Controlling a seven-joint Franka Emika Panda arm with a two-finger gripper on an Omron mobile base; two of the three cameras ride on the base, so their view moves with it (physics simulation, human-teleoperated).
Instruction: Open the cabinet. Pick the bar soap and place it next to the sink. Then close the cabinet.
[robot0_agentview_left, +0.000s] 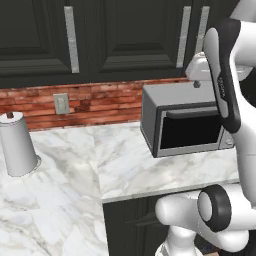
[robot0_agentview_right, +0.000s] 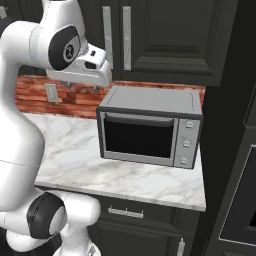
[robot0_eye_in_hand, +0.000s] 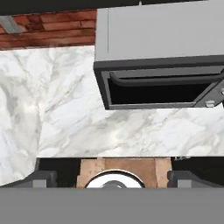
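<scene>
The cabinet (robot0_agentview_left: 140, 40) is one of the black wall doors above the counter, shut, with a long silver bar handle (robot0_agentview_left: 185, 36) (robot0_agentview_right: 107, 35). Just below that row my gripper (robot0_agentview_right: 82, 87) (robot0_agentview_left: 197, 84) hangs pointing down, in front of the left side of the microwave. Its fingertips (robot0_eye_in_hand: 41, 178) stand wide apart with nothing between them, so it is open. The hand view looks down on the microwave top and the marble counter. The bar soap and the sink are out of view.
A grey microwave (robot0_agentview_left: 185, 120) (robot0_agentview_right: 150, 127) (robot0_eye_in_hand: 162, 39) sits on the marble counter (robot0_agentview_left: 130, 165) against the brick backsplash. At the far left stand a paper towel roll (robot0_agentview_left: 17, 145) and a wall outlet (robot0_agentview_left: 61, 103). A tall black unit (robot0_agentview_right: 235, 125) closes the right.
</scene>
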